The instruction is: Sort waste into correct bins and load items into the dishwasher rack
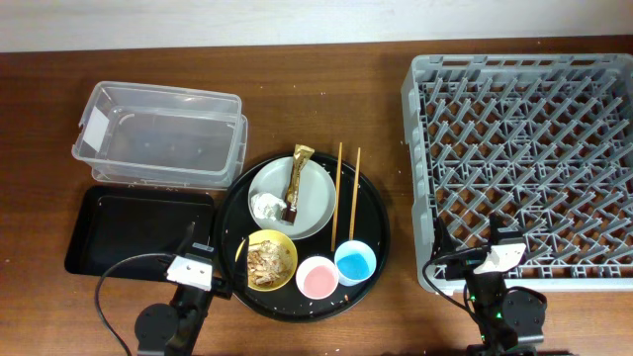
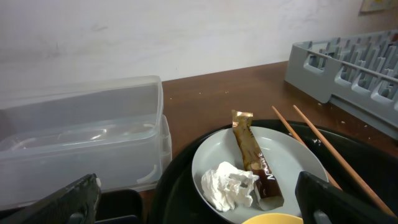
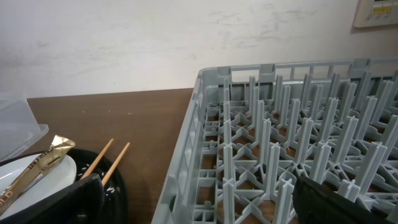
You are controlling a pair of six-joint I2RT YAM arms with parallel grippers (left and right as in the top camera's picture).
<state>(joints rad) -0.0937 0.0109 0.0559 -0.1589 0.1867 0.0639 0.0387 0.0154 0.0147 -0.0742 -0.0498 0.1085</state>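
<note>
Two grippers of mine show overhead at the table's near edge: left gripper by the shallow black tray, right gripper at the dishwasher rack, each near its own work.

Left wrist: my fingers gape wide and empty, framing the plate. The tissue and wrapper on it must likely go first. The clear box waits behind.

Right wrist: fingers equally wide, holding nothing, rack pegs ahead, chopsticks off left.
</note>
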